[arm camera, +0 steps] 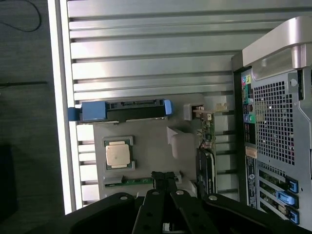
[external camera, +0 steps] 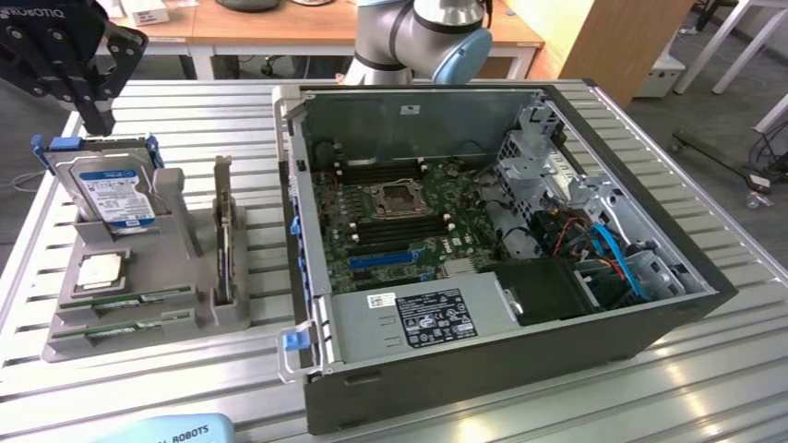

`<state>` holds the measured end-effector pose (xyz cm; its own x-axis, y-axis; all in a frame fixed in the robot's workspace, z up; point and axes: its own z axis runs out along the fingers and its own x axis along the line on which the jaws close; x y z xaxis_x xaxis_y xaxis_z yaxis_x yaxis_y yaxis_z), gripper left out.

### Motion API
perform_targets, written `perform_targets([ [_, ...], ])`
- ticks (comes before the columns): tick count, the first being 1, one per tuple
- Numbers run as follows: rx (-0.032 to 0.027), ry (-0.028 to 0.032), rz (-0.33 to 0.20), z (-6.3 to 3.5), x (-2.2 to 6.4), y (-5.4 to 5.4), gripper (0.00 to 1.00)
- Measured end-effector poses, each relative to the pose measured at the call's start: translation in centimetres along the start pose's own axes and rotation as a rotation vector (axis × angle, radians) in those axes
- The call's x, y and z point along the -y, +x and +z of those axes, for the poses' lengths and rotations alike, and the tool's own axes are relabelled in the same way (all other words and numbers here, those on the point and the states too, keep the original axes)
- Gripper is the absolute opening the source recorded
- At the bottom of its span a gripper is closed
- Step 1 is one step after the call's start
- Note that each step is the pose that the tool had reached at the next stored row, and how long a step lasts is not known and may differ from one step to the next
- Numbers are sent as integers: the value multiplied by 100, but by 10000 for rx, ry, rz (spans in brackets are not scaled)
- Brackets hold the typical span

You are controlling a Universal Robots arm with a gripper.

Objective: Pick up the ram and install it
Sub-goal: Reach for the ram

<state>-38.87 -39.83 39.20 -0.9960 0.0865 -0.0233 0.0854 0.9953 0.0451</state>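
Observation:
Two ram sticks (external camera: 139, 298) (external camera: 121, 327) lie in the front slots of a grey holder tray (external camera: 203, 323) at the exterior view's left. In the wrist view one green ram stick (arm camera: 134, 181) shows just beside my fingertips. My gripper (external camera: 99, 125) hangs high above the back of the tray, over the hard drive, touching nothing. The wrist view shows my gripper (arm camera: 164, 176) shut, fingertips together and empty. The open computer case (external camera: 689, 305) lies to the exterior view's right, with its motherboard (external camera: 369, 235) and dark memory slots exposed.
On the tray stand a blue-labelled hard drive (external camera: 117, 194), a silver processor chip (external camera: 99, 269) and an upright expansion card (external camera: 224, 231). The slatted metal table (external camera: 185, 388) carries the tray and the case. The arm's base (external camera: 419, 37) rises behind the case.

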Motion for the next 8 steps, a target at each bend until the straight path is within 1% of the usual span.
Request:
perform_targets([
  [5, 0, 0, 1, 0, 0, 1, 10],
  [8, 0, 0, 1, -1, 17, 0, 10],
])
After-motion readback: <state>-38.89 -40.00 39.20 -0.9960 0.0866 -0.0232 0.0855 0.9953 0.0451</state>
